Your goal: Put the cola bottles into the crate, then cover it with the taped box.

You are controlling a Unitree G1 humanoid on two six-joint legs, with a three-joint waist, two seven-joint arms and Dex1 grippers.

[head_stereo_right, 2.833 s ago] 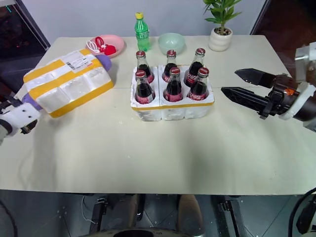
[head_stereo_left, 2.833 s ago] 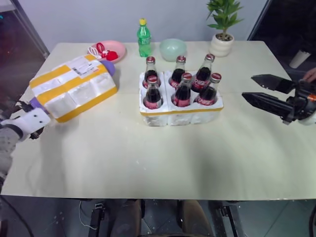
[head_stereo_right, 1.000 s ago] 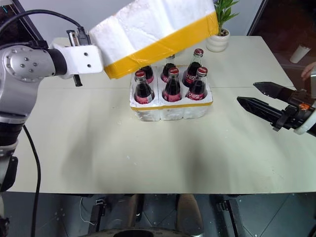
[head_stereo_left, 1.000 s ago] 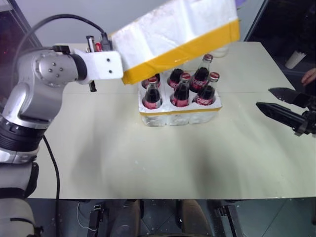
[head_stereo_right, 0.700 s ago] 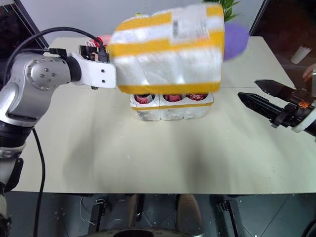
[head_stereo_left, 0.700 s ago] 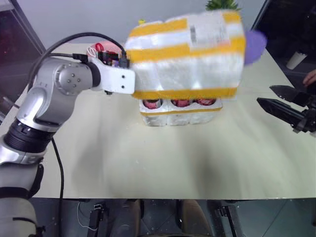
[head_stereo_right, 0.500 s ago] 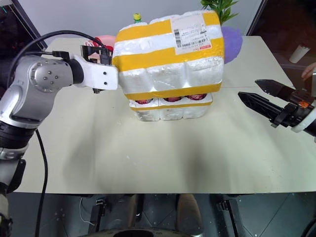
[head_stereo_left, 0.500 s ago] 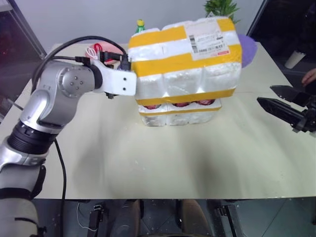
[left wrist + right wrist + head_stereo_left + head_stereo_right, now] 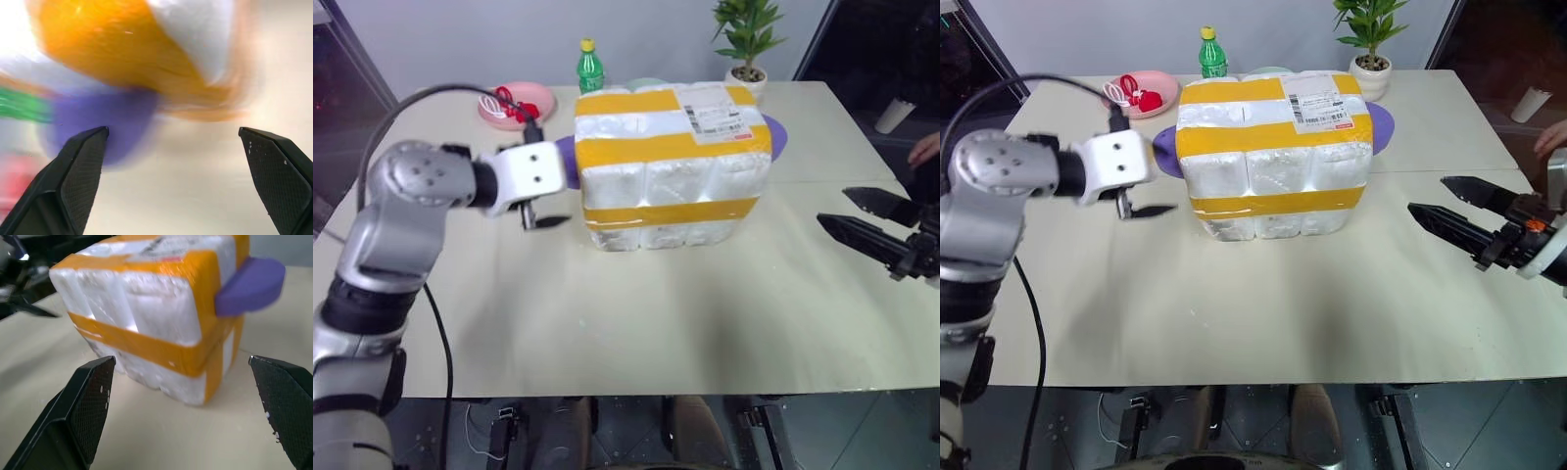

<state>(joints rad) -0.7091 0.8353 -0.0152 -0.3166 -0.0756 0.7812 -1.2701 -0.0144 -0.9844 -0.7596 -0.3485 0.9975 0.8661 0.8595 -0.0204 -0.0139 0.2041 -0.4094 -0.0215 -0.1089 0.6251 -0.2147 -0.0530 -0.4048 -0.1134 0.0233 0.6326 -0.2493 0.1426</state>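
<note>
The taped box (image 9: 671, 166), white foam with broad yellow bands and a shipping label on top, sits upright over the crate in the middle of the table. Only a white foam strip of the crate (image 9: 661, 236) shows under the box's lowest band. The cola bottles are hidden beneath the box. A purple tab (image 9: 772, 134) sticks out of the box's right end and another out of its left end. My left gripper (image 9: 172, 130) is open and empty just left of the box, clear of that left tab. My right gripper (image 9: 834, 207) hangs open and empty to the right of the box.
Along the table's far edge stand a green bottle (image 9: 587, 67), a pink plate (image 9: 514, 101) with red items, a mint bowl (image 9: 646, 84) behind the box, and a potted plant (image 9: 747, 44). A person's hand (image 9: 926, 147) shows at the right edge.
My left gripper brought the box down from a tilt above the bottles onto the crate, let go of it and drew back to the left. The right gripper shifted slightly.
</note>
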